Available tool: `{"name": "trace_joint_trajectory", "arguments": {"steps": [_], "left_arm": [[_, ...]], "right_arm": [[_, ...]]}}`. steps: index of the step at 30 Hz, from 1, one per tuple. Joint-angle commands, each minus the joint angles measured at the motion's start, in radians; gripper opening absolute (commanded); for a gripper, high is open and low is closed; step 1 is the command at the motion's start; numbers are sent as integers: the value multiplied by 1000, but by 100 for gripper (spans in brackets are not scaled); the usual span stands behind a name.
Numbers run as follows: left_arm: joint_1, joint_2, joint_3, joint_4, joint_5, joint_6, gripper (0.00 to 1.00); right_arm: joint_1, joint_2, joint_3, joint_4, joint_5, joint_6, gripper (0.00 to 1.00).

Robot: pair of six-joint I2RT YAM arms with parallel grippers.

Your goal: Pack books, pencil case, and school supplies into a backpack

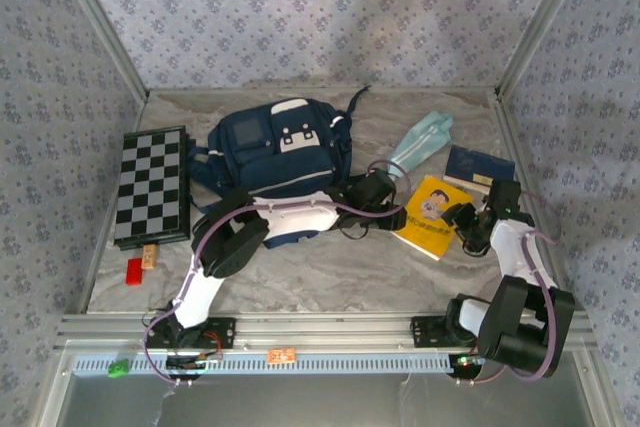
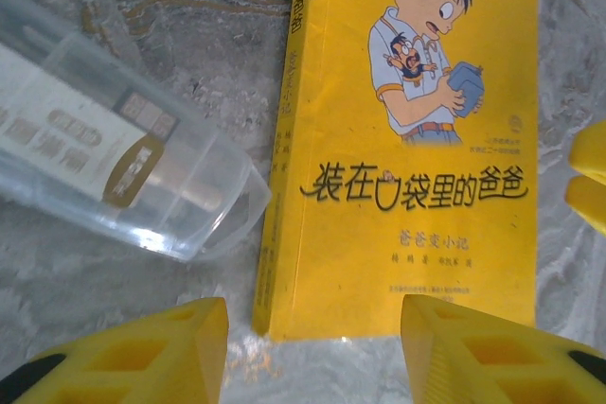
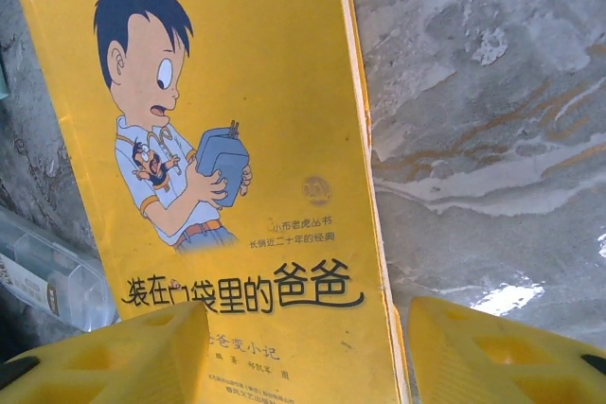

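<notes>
The yellow book [image 1: 430,215] lies flat, right of the backpack [image 1: 272,159]. Over it, the left gripper [image 2: 312,319] and right gripper [image 3: 308,319], fingers apart, hide parts of its edges. The clear school supplies [image 2: 123,167] beside it run off-frame.

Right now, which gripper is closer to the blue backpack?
Left. The left gripper hangs between the backpack and the yellow book. The right gripper is on the other side of that book, farther from the backpack.

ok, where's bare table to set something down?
Free: near-centre table between the arm bases, in front of backpack and yellow book; far-left strip behind the checkered board. Crowded: right side, left gripper, right gripper, pencil case and navy book around the yellow book.
</notes>
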Motion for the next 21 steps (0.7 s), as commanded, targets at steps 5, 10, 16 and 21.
{"name": "trace_joint_trajectory", "arguments": {"steps": [5,10,16,21], "left_arm": [[8,86,117,-62,26,38,50],[8,127,162,-96,27,32,49],[8,145,160,-89,40,16,48],[5,167,171,-80,70,8,46]], "right_arm": [[-13,77,-18,6,-81,-50,59],[4,76,-39,35,-86,-32,61],[17,109,-27,32,-63,-29,66],[33,136,-22,37,-58,-34,70]]}}
